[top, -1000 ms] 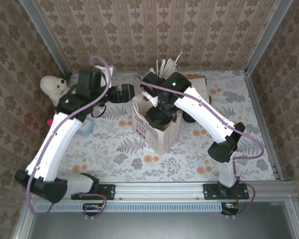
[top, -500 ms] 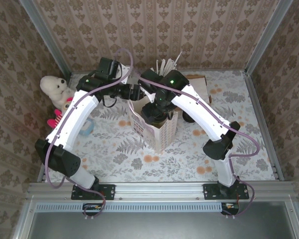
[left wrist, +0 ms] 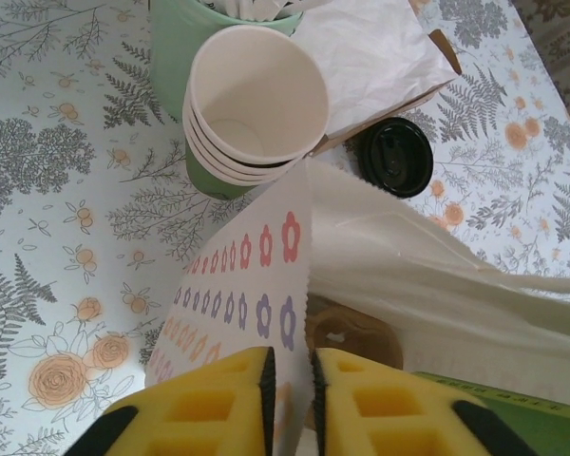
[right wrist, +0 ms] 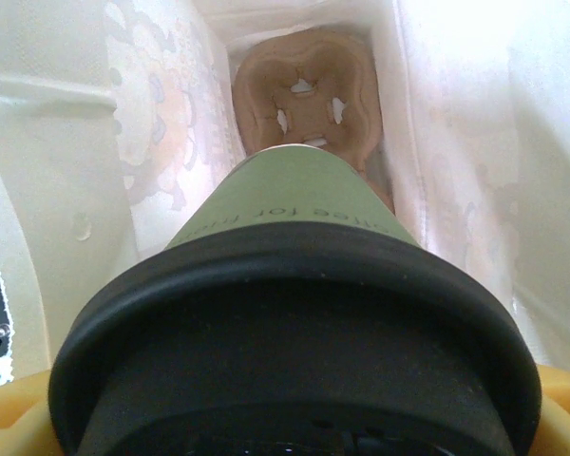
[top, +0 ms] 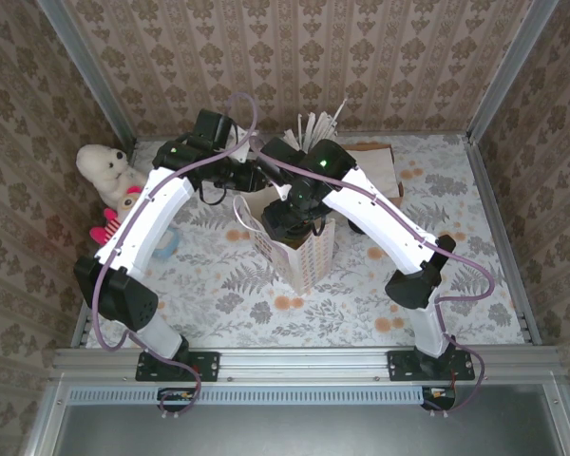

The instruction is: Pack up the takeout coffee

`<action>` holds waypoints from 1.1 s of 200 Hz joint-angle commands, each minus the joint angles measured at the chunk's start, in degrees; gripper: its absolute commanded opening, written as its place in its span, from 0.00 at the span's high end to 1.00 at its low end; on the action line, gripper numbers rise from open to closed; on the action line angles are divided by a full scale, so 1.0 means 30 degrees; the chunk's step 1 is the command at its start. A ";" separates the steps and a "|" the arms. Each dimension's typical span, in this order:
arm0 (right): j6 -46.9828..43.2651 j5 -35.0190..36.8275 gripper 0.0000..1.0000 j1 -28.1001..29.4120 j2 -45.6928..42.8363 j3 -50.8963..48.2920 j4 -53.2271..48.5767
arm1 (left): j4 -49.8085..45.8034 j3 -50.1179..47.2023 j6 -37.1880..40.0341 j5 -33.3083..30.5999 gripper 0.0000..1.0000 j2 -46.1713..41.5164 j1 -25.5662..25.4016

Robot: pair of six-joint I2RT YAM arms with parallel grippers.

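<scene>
Floral tabletop (top: pixel 218 285) bears a paper bag (left wrist: pixel 256 285). Left gripper (left wrist: pixel 290 399) pinches its rim; right gripper (top: pixel 288 223) holds takeout coffee (right wrist: pixel 294 218) inside

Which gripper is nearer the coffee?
Right. The right gripper holds the coffee inside the bag, above the carrier; the left gripper pinches the bag's rim alongside.

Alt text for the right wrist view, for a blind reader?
Green paper coffee cup with black lid, held by the right gripper, lid nearest the camera, inside a white paper bag; a brown pulp cup carrier lies at the bag's bottom.
</scene>
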 commanded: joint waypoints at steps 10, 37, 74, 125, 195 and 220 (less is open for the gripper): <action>0.0687 -0.0824 0.49 0.0174 0.0017 0.0550 -0.1007 | -0.0274 0.0054 -0.0839 -0.0133 0.86 -0.0382 -0.0072; 0.0373 0.0237 0.49 0.0628 -0.0775 0.0672 -0.1041 | -0.0417 0.0134 -0.1389 -0.0544 0.98 -0.0360 -0.0117; 0.0451 0.1670 0.50 0.1153 -0.1066 0.0086 -0.1386 | -0.0696 0.0252 -0.2413 -0.1423 1.00 -0.0454 -0.0187; 0.0691 0.1816 0.50 0.1633 -0.0710 -0.0234 -0.0757 | -0.1046 0.0428 -0.3743 -0.1703 1.00 -0.0448 -0.0322; 0.1060 0.1132 0.51 -0.0344 -0.0740 -0.0857 -0.1037 | -0.0429 -0.0298 -0.1571 -0.0311 1.00 -0.1206 -0.0366; 0.0852 0.0077 0.51 -0.0641 -0.1307 -0.1315 -0.0306 | -0.0169 -0.0516 -0.0737 -0.0166 1.00 -0.1280 -0.0308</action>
